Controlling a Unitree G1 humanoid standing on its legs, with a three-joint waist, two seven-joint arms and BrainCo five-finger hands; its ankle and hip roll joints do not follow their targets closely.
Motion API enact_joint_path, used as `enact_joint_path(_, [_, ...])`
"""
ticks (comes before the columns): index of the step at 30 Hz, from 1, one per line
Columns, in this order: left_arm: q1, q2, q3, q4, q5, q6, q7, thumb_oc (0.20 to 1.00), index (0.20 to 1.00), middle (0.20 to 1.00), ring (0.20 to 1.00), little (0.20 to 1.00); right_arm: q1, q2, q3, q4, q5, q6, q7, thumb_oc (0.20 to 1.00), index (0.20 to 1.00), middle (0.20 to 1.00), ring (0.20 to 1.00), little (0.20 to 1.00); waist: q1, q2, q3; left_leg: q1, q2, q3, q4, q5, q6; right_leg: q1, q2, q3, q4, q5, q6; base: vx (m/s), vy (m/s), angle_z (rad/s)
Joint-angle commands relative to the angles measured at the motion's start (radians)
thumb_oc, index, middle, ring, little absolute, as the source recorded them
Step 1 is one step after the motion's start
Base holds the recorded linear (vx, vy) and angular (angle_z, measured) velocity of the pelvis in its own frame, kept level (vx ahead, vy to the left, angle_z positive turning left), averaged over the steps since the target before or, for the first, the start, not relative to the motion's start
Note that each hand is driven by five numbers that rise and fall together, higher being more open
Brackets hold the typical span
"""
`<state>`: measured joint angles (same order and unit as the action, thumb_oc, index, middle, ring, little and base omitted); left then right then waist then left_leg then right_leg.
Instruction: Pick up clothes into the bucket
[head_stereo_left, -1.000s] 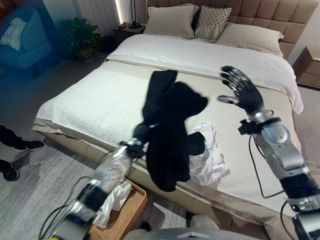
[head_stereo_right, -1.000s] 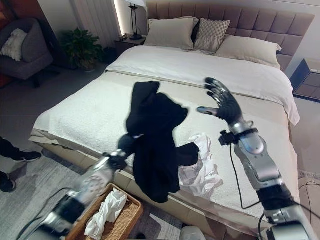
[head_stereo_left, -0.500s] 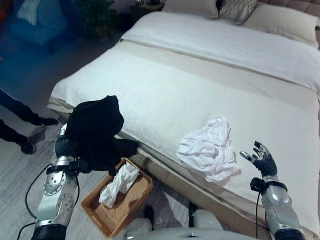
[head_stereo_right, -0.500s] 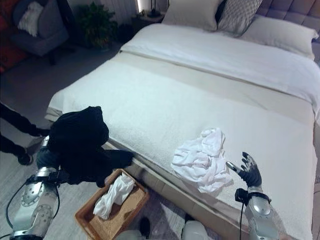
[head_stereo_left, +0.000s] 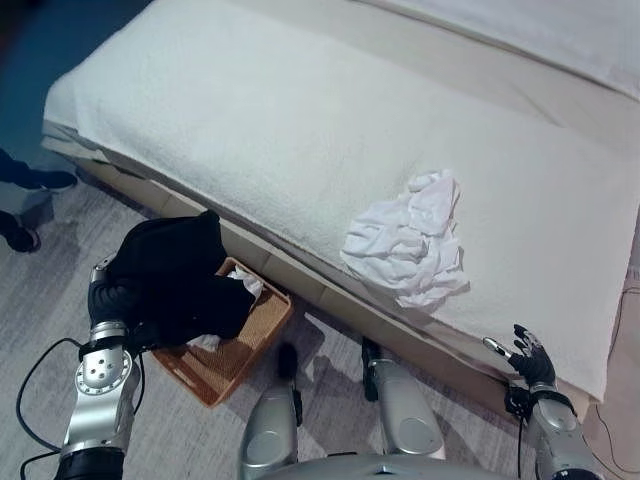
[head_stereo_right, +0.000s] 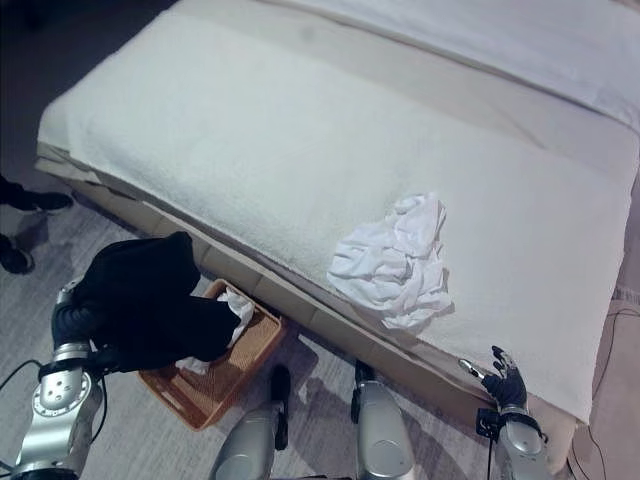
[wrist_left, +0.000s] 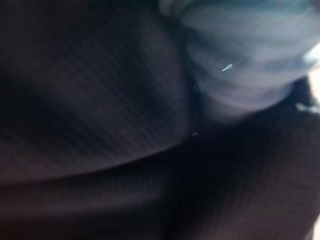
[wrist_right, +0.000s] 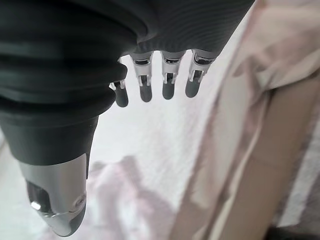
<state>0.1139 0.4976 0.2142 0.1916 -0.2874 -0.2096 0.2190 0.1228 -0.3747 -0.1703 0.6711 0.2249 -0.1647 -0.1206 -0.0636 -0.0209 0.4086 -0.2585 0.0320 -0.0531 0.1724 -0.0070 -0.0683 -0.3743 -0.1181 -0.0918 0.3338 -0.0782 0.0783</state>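
The black garment (head_stereo_left: 170, 285) is now off the bed and hangs bunched over the wicker basket (head_stereo_left: 235, 350) on the floor beside the near long edge of the bed (head_stereo_left: 250, 120). Half a second ago it was held higher, beside the basket. It covers the left hand (head_stereo_left: 108, 300), whose fingers are still closed on it. A white cloth (head_stereo_left: 240, 285) already lies in the basket beneath it. Judged from this, the drop is nearly complete.

A crumpled white garment (head_stereo_left: 410, 240) rests on the bed near that same edge. The right hand (head_stereo_left: 525, 360) has dropped to the bed's near corner, fingers apart and holding nothing.

Floor room around the basket is narrow. A person's shoes (head_stereo_left: 30, 205) stand by the bed's near left corner.
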Motion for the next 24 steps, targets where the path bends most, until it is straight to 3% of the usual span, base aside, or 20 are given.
enact_joint_path(1, [-0.054, 0.07, 0.005, 0.065, 0.069, -0.068, 0.078, 0.2, 0.2, 0.2, 0.2, 0.2, -0.025, -0.056, 0.064, 0.033, -0.036, -0.036, -0.053, 1.0, 1.0, 1.0, 1.0, 1.0, -0.013, -0.025, 0.004, -0.053, -0.019, -0.01, 0.096, -0.037, 0.007, 0.05, -0.061, -0.045, -0.019, 0.026, 0.045, 0.0, 0.0, 0.0])
enact_joint_path(8, [-0.141, 0.13, -0.053, 0.235, 0.215, -0.013, 0.204, 0.2, 0.2, 0.2, 0.2, 0.2, -0.066, -0.08, 0.112, 0.05, -0.037, -0.054, -0.093, 1.0, 1.0, 1.0, 1.0, 1.0, -0.016, -0.057, 0.08, -0.123, -0.009, -0.009, 0.161, -0.05, 0.007, -0.012, -0.054, -0.031, 0.008, 0.03, 0.046, -0.03, 0.009, -0.02])
enact_joint_path(11, [-0.174, 0.136, -0.058, 0.276, 0.201, -0.006, 0.223, 0.2, 0.2, 0.2, 0.2, 0.2, -0.076, -0.088, 0.126, 0.02, -0.034, -0.057, -0.098, 1.0, 1.0, 1.0, 1.0, 1.0, -0.017, -0.068, 0.107, -0.16, -0.007, -0.007, 0.194, -0.055, 0.008, -0.044, -0.052, -0.025, 0.026, 0.03, 0.044, -0.06, 0.015, -0.04])
enact_joint_path(21, [-0.308, 0.175, -0.128, 0.399, 0.195, 0.037, 0.305, 0.2, 0.2, 0.2, 0.2, 0.2, -0.14, -0.128, 0.194, -0.056, -0.001, -0.078, -0.153, 1.0, 1.0, 1.0, 1.0, 1.0, -0.038, -0.091, 0.111, -0.444, -0.018, -0.013, 0.368, -0.092, 0.022, -0.3, -0.051, 0.004, 0.147, 0.012, 0.028, -0.04, 0.031, -0.03])
enact_joint_path(22, [-0.324, 0.191, -0.149, 0.43, 0.211, 0.052, 0.318, 0.2, 0.2, 0.2, 0.2, 0.2, -0.14, -0.135, 0.205, -0.084, 0.01, -0.084, -0.164, 1.0, 1.0, 1.0, 1.0, 1.0, -0.042, -0.095, 0.111, -0.482, -0.016, -0.02, 0.423, -0.141, 0.023, -0.339, -0.043, 0.015, 0.199, -0.028, 0.031, -0.04, 0.034, -0.06])
enact_joint_path(23, [-0.333, 0.192, -0.148, 0.429, 0.211, 0.052, 0.319, 0.2, 0.2, 0.2, 0.2, 0.2, -0.147, -0.134, 0.2, -0.086, 0.01, -0.084, -0.165, 1.0, 1.0, 1.0, 1.0, 1.0, -0.044, -0.096, 0.111, -0.507, -0.019, -0.015, 0.416, -0.107, 0.026, -0.362, -0.047, 0.012, 0.188, 0.003, 0.025, 0.03, 0.027, -0.06])
enact_joint_path(24, [-0.329, 0.21, -0.158, 0.422, 0.236, 0.066, 0.325, 0.2, 0.2, 0.2, 0.2, 0.2, -0.137, -0.138, 0.205, -0.097, 0.015, -0.088, -0.167, 1.0, 1.0, 1.0, 1.0, 1.0, -0.045, -0.095, 0.111, -0.516, -0.017, -0.02, 0.448, -0.147, 0.025, -0.368, -0.044, 0.018, 0.219, -0.03, 0.03, -0.03, 0.027, -0.03])
